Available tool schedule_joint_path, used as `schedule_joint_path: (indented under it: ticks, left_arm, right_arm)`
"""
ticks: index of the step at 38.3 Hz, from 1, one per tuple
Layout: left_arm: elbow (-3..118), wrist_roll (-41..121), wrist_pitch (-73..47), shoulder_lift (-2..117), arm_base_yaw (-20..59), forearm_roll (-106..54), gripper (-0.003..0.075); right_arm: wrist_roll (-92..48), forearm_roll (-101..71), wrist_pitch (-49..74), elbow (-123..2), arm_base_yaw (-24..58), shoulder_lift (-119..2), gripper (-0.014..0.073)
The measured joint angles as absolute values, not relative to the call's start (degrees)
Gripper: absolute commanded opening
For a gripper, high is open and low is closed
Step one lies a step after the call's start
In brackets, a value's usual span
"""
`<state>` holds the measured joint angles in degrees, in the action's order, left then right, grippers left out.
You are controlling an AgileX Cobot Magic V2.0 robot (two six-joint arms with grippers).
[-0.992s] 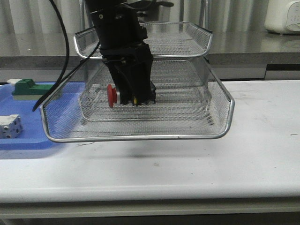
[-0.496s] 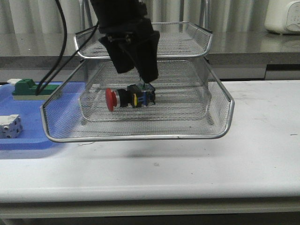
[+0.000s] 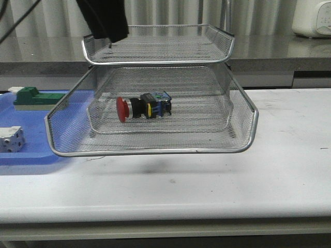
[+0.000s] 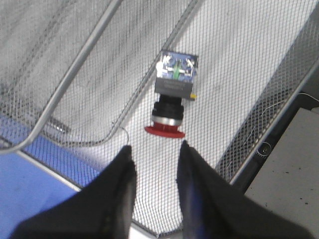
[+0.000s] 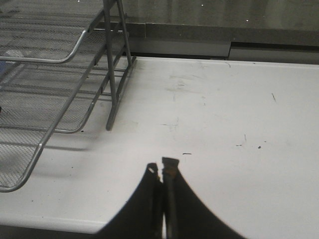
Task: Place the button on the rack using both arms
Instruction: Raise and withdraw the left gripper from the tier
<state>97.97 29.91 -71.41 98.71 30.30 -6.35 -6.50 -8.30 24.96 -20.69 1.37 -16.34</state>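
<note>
Table (image 3: 289, 155): white; I see it carrying the rack, with bare surface stretching away on the rack's right side.
Rack (image 3: 150, 151): silver wire mesh, two tiers by my count. The lower tier is pulled out toward the camera, beyond the top tier's front rim.
Blue tray (image 3: 31, 155): flat plastic, on the table left of the rack, partly behind the pulled-out tier's left corner.
Left arm (image 3: 106, 18): black; I see it high over the rack's top-left corner, clear of the button.
Left fingers (image 4: 153, 191): spread, nothing between them; in my wrist view they hang above the mesh of the pulled-out tier, apart from the button's red head.
Right fingers (image 5: 161, 172): pressed together, empty, over bare table to the right of the rack's upright posts.
Green block (image 3: 32, 98): green and beige, on the blue tray, left of the rack.
White block (image 3: 10, 138): cube-like, on the blue tray, left of the rack's front corner.
Button (image 3: 142, 107): lying on its side on the rack's pulled-out lower tier, red head pointing left, black body with yellow and blue parts to the right.
</note>
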Motion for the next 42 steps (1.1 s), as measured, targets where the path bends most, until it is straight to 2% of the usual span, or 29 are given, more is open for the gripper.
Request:
schedule_joint_path:
  ticks: [2, 13, 23, 33, 42]
  left_arm:
    - [95.99, 29.49, -71.41, 96.94, 29.37, -6.26, -0.0018]
    - [82.99, 26.71, -70.79, 85.31, 18.58, -10.78, -0.0019]
    - [64.04, 22.86, -56.33, 70.23, 8.23, -12.57, -0.0019]
    - [42.54, 22.23, -38.54, 50.44, 6.58, -12.92, -0.0019]
    - [28.56, 22.23, -30.22, 31.06, 6.58, -14.33, -0.0019]
  right_arm:
    - [-6.5, -8.3, 24.96, -20.69, 1.37, -16.34, -0.006]
    - [-6.5, -8.3, 24.96, -20.69, 1.37, -16.34, -0.006]
    - [-6.5, -8.3, 24.96, -20.69, 1.37, -16.34, -0.006]
    - [-6.5, -8.3, 24.96, -20.69, 1.37, -16.34, -0.006]
    - [-6.5, -8.3, 24.96, -20.69, 1.37, -16.34, -0.006]
